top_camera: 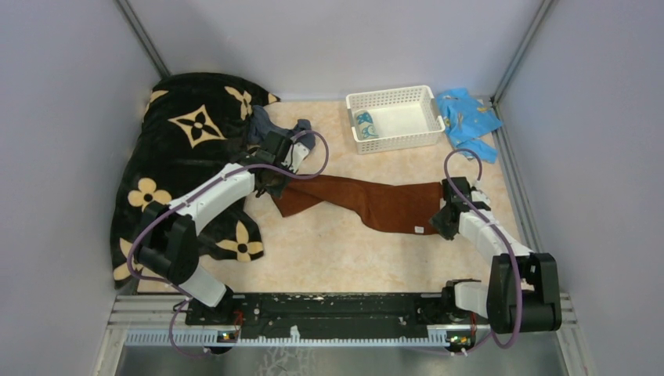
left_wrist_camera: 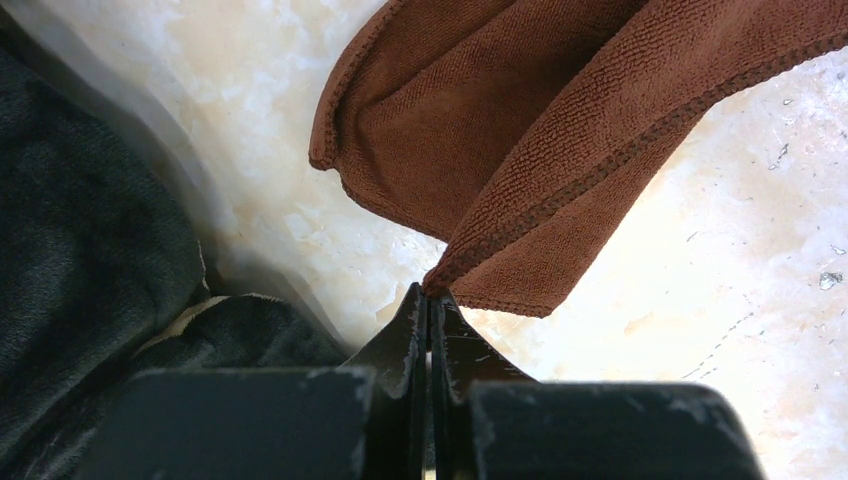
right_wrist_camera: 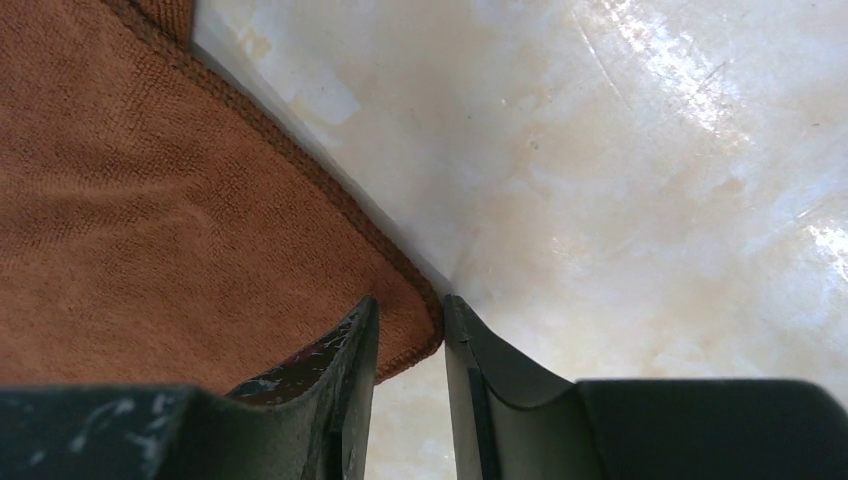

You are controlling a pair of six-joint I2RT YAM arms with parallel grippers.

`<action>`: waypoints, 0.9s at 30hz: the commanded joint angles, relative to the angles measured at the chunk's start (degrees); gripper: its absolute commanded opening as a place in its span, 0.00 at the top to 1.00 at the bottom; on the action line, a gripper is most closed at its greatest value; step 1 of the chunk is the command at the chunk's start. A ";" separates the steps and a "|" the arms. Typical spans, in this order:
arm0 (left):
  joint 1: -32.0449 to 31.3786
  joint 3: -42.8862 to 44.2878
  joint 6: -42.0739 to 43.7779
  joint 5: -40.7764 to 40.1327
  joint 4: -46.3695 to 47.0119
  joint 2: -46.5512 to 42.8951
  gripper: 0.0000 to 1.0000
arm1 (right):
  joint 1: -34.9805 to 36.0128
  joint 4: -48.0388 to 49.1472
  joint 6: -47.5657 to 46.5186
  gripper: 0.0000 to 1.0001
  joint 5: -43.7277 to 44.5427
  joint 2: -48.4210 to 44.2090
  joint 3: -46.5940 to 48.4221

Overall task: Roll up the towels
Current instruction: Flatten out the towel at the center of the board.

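The rust-brown towel point(top_camera: 368, 204) lies stretched across the middle of the table. My left gripper point(top_camera: 270, 186) is shut on its left corner, and in the left wrist view the hem is pinched at the fingertips point(left_wrist_camera: 428, 292), with the towel point(left_wrist_camera: 520, 130) hanging folded beyond. My right gripper point(top_camera: 440, 225) is at the towel's near right corner. Its jaws point(right_wrist_camera: 410, 305) stand apart with that corner of the towel point(right_wrist_camera: 150, 220) between them. A rolled teal-and-white towel point(top_camera: 364, 123) sits in the basket. The dark slate towel point(top_camera: 262, 121) lies crumpled behind my left wrist, partly hidden.
A white basket point(top_camera: 391, 92) stands at the back centre. A bright light-blue cloth point(top_camera: 468, 116) lies to its right by the wall. The big black flowered blanket point(top_camera: 180, 157) fills the left side, close to my left gripper point(left_wrist_camera: 80, 250). Walls enclose three sides.
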 commanded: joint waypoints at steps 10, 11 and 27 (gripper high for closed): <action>-0.43 -0.58 -0.46 -1.03 0.95 -1.55 1.00 | -0.43 1.11 1.10 0.96 -3.38 1.76 -0.23; -0.37 -0.54 -0.45 -1.18 0.95 -1.59 1.00 | -0.60 1.17 0.76 1.00 -3.34 1.69 0.10; -0.32 10.70 -1.89 -15.51 -2.20 -8.69 1.00 | -5.35 -7.77 -9.79 1.00 0.00 -10.96 24.81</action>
